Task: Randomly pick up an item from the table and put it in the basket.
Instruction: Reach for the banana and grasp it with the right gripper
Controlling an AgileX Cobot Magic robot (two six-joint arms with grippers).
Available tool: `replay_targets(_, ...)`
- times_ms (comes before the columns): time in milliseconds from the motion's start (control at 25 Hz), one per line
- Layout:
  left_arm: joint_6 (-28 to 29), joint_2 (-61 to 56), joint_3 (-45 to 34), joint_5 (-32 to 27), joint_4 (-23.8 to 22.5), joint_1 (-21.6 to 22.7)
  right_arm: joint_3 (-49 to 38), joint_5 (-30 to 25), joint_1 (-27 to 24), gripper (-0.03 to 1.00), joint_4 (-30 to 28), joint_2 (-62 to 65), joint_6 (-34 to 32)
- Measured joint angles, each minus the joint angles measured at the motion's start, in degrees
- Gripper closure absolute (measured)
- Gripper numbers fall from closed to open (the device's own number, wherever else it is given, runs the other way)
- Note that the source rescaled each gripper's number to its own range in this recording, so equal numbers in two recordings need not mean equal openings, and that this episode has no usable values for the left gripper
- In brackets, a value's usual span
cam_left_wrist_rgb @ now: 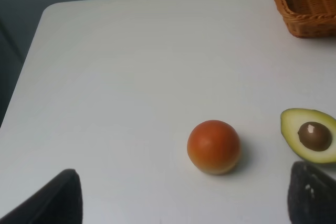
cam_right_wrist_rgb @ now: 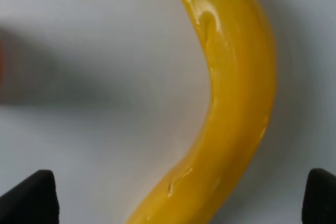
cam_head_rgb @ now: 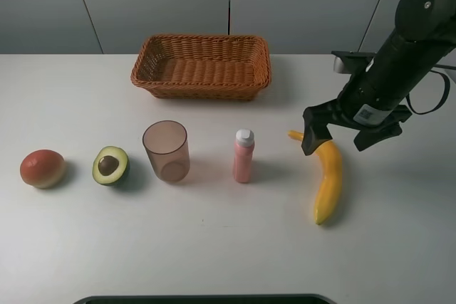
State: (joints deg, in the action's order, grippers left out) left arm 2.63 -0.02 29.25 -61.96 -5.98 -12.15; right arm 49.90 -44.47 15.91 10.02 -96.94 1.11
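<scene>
While the banana (cam_head_rgb: 329, 179) lies ungrasped on the white table (cam_head_rgb: 214, 261), the first risk is that smooth top: a glossy, curved fruit may skate or spin if one finger meets it before the other.

The basket (cam_head_rgb: 201, 65) stands at the far edge, and everything else lies on the near side of it. Its flared rim looks easy to clip on a low carry, and a banana arriving crosswise could hang up on it.

The right gripper (cam_head_rgb: 333, 146) sits nearer than the basket and off to its right. Its fingers are spread wide with nothing gripped, straddling the banana's basket-ward end. I cannot tell how high above the fruit it is. Closing so close to that end, not at the middle, would probably let the long free part droop and twist out.

The cup (cam_head_rgb: 166, 151) and the pink bottle (cam_head_rgb: 243, 156) stand upright straight in front of the basket. The bottle is tall and narrow, so a swinging banana tail could topple it.

The left gripper (cam_left_wrist_rgb: 184, 203), also open and empty, hovers in front of the basket to the left, by the avocado half (cam_left_wrist_rgb: 310, 135) and a round red fruit (cam_left_wrist_rgb: 213, 146), clear of the route.
</scene>
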Motion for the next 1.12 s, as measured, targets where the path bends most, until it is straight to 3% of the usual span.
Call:
replay_targets(400, 0.00, 0.00, 0.00, 0.00, 0.00, 0.00, -3.12, 7.25, 0.00, -0.03, 1.22, -5.44, 0.13)
replay_targets(840, 0.00, 0.00, 0.00, 0.00, 0.00, 0.00, -3.20, 9.28, 0.00, -0.01, 1.11, -9.26, 0.13)
replay_targets(880, 0.00, 0.00, 0.00, 0.00, 0.00, 0.00, -3.20, 9.38, 0.00, 0.04, 1.11, -9.26, 0.13)
replay_targets(960, 0.00, 0.00, 0.00, 0.00, 0.00, 0.00, -3.20, 9.40, 0.00, 0.27, 1.11, -9.26, 0.13)
replay_targets(1000, 0.00, 0.00, 0.00, 0.00, 0.00, 0.00, -3.20, 9.50, 0.00, 0.42, 1.11, -9.26, 0.13)
replay_targets(1080, 0.00, 0.00, 0.00, 0.00, 0.00, 0.00, -3.20, 9.50, 0.00, 0.85, 1.11, -9.26, 0.13)
replay_targets(1120, 0.00, 0.00, 0.00, 0.00, 0.00, 0.00, -3.20, 9.50, 0.00, 0.97, 0.99, -9.26, 0.19)
